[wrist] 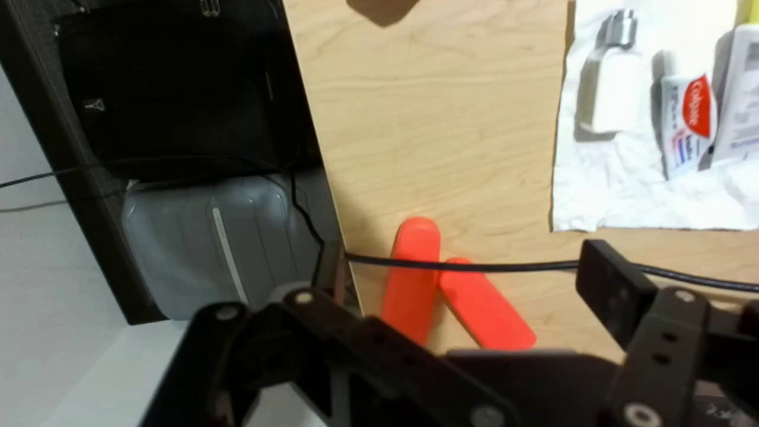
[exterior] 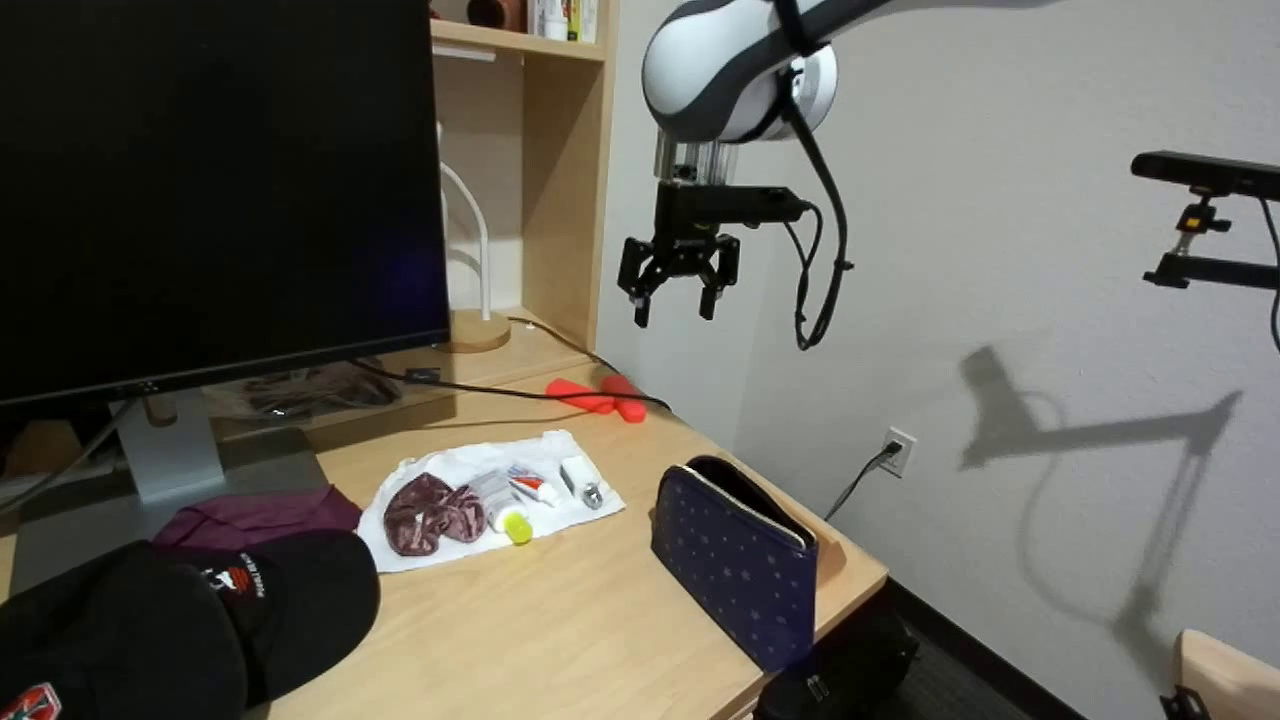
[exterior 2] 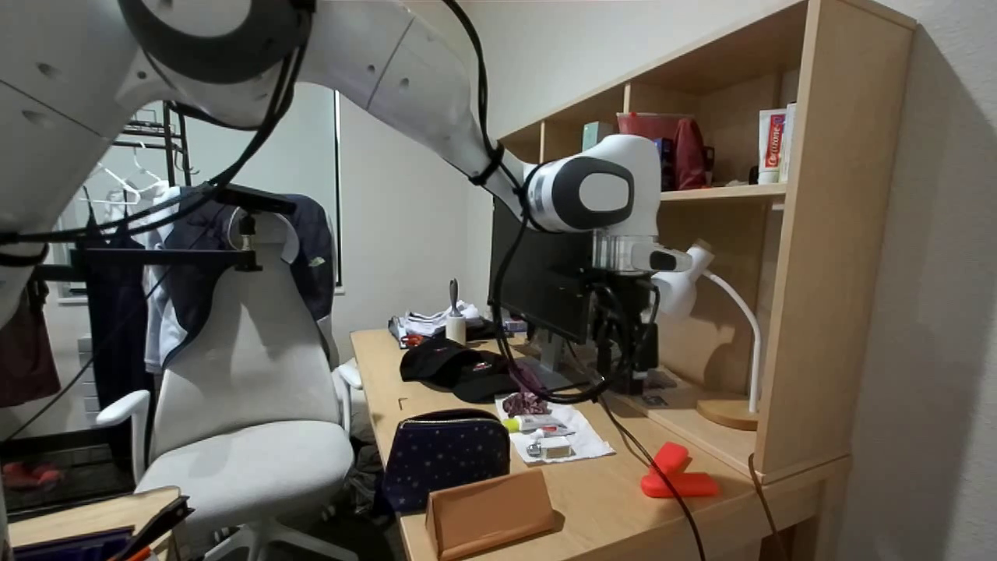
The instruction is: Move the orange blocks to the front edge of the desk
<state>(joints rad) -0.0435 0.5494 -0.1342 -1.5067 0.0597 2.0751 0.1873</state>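
Note:
Two orange blocks lie on the desk [exterior: 500, 640] by its side edge, near the shelf unit. In the wrist view, one orange block [wrist: 409, 296] lies nearest the edge, and the other orange block [wrist: 489, 311] slants away from it, their upper ends close together or touching. My gripper [exterior: 675, 308] hangs well above the desk, fingers pointing down, wide apart with nothing between them. From the wrist, both blocks appear in the gap between the fingers, far below, their lower ends partly covered by the gripper body. A black cable [wrist: 510, 268] crosses over both blocks.
A white cloth [exterior: 590, 500] bears small bottles, tubes and a scrunchie. A dark blue starry pouch [exterior: 735, 560] stands near the desk's corner, beside a brown triangular stand [exterior 2: 491, 514]. The monitor [exterior: 220, 200], lamp [exterior 2: 752, 343], shelf unit [exterior 2: 833, 257] and black caps [exterior: 150, 630] stand around.

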